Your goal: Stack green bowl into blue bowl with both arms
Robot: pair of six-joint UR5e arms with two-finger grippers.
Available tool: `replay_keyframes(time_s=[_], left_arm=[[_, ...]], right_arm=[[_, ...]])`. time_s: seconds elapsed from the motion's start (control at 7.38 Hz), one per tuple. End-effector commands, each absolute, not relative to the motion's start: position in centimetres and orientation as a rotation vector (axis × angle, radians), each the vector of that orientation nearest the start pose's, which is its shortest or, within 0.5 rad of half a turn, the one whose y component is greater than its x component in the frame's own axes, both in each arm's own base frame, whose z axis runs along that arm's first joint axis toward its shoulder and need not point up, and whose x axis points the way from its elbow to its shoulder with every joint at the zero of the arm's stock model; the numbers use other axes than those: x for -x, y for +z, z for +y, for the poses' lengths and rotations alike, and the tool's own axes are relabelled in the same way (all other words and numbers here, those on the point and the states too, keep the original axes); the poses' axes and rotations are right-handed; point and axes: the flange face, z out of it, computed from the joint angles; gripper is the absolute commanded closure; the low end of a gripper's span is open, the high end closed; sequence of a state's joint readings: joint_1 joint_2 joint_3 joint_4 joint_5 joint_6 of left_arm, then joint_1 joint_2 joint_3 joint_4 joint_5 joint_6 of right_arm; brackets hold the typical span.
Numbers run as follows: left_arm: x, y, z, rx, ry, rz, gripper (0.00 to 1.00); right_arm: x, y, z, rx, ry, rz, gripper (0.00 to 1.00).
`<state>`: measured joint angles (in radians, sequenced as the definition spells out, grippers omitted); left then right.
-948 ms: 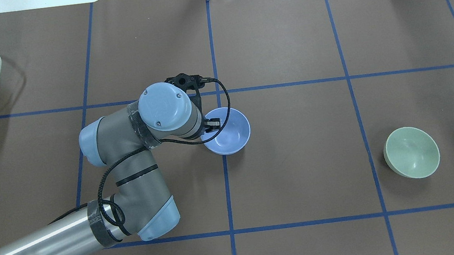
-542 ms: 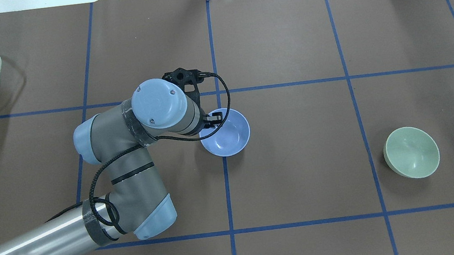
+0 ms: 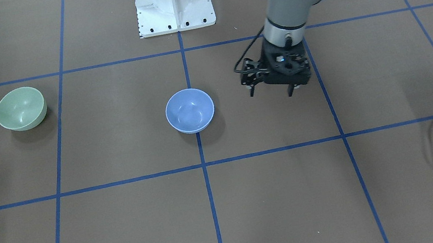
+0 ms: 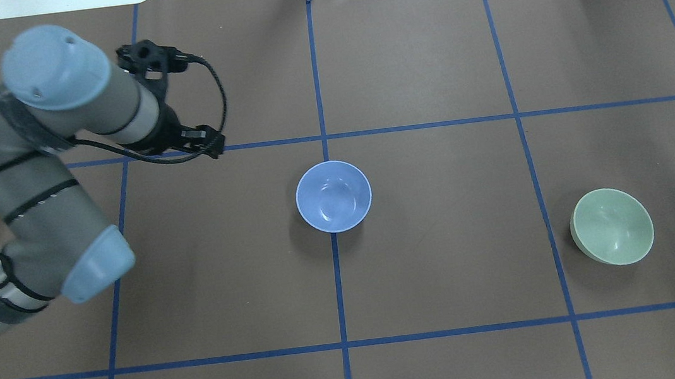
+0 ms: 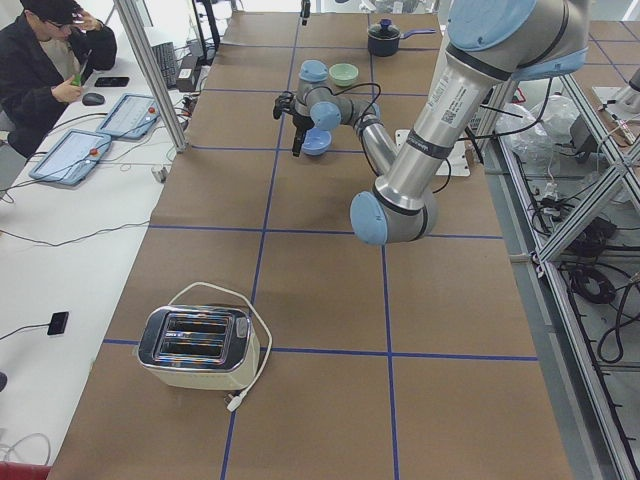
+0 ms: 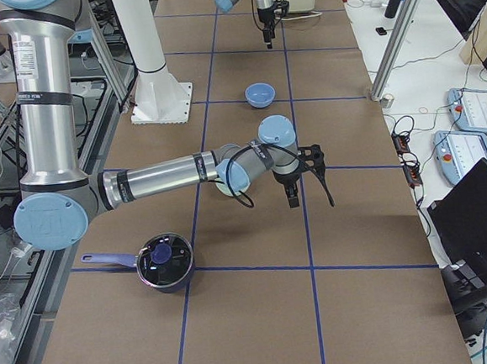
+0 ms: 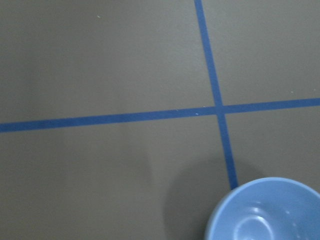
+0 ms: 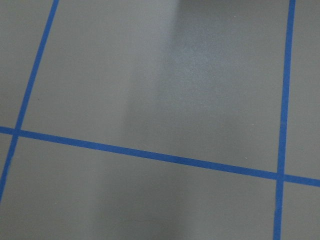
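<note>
**Q:** Left gripper [image 3: 271, 90], what's it doing?

**A:** Fingers spread, holding nothing, hovering well off the blue bowl [image 4: 333, 196] on the robot's left.

**Q:** And the right gripper [image 6: 309, 195]?

**A:** Its jaws stand wide open. The green bowl [image 4: 612, 226] sits well apart on the blue bowl's other side. I'd pinch its rim squarely, carry it level, centre it over the blue bowl and release low.

A robotics lab: an operator [image 5: 48, 50] is sitting at the table [image 5: 320, 300]'s far edge, teach pendants [image 5: 128, 114] lying beside aluminium posts [image 5: 150, 70].
</note>
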<state>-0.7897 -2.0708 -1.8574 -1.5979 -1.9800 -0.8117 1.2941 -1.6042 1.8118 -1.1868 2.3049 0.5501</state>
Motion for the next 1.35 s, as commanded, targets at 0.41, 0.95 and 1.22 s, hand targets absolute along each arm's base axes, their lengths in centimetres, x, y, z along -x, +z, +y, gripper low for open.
replay_keyframes(time_s=[0.41, 0.95, 1.22], left_arm=[[-2.4, 46.4, -56.2, -0.296, 0.341, 0.754, 0.01], [11.2, 58.7, -51.4, -0.171, 0.274, 0.736, 0.01], [11.4, 58.4, -50.9, -0.174, 0.274, 0.731, 0.01]], right_arm=[[15.1, 47.6, -43.0, -0.130, 0.055, -0.874, 0.00], [16.9, 48.9, -38.1, -0.114, -0.010, -0.809, 0.01], [19.6, 49.6, -37.8, -0.138, -0.038, -0.797, 0.06]])
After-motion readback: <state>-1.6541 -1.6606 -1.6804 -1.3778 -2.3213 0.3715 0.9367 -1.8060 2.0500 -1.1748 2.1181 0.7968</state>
